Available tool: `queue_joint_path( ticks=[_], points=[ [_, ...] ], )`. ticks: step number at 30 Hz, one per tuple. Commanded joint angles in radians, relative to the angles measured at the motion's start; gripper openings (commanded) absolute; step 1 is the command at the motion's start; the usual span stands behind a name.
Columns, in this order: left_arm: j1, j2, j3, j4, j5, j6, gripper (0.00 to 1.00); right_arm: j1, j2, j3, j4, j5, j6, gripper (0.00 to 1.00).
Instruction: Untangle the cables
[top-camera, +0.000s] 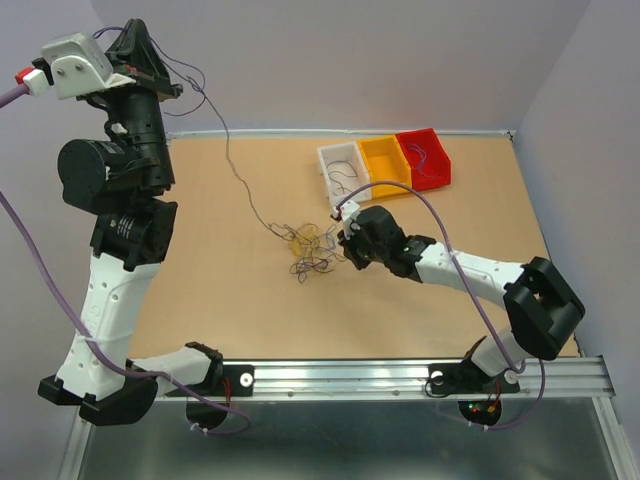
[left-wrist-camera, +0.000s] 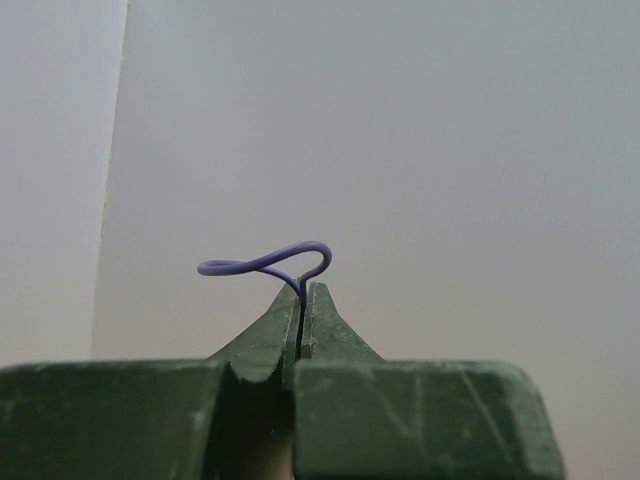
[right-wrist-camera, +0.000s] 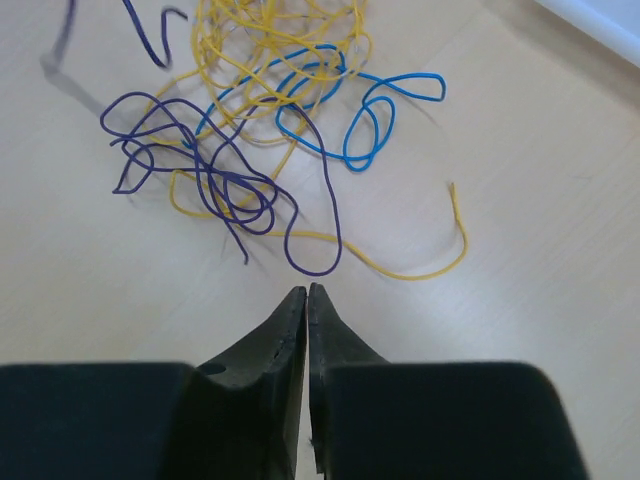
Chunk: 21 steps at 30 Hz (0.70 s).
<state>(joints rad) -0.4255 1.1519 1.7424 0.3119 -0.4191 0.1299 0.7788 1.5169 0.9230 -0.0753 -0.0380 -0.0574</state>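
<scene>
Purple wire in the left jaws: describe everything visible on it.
The purple wire is very thin, smooth, plastic-coated by its look. The left gripper, raised high at the far left, has its jaws shut on it; a small flat loop curls out above the tips. From above, two strands leave the jaws and cross in a loose loop, with a short free end beside the gripper; below that it runs down as one long, lightly kinked strand to the clump on the table, its other end lost among the other wires.

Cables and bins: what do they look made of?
Cables: probably thin wire in smooth coloured plastic sheathing; they hold springy curls. Bins: likely moulded plastic, judging by their solid, even colour and crisp rims.
</scene>
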Motion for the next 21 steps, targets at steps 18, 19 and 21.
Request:
queue_joint_path(
  ticks=[18,19,21],
  points=[
    [0.001,-0.143,-0.222,0.098,0.402,-0.124,0.0,-0.003,-0.201,-0.001,0.357,-0.135,0.037,0.89],
    [0.001,-0.136,-0.219,0.089,0.414,-0.127,0.0,-0.003,-0.202,-0.012,0.408,-0.166,0.042,0.89],
    [0.001,-0.121,-0.201,0.061,0.454,-0.165,0.0,-0.003,-0.199,-0.047,0.573,-0.279,0.054,0.91]
  ],
)
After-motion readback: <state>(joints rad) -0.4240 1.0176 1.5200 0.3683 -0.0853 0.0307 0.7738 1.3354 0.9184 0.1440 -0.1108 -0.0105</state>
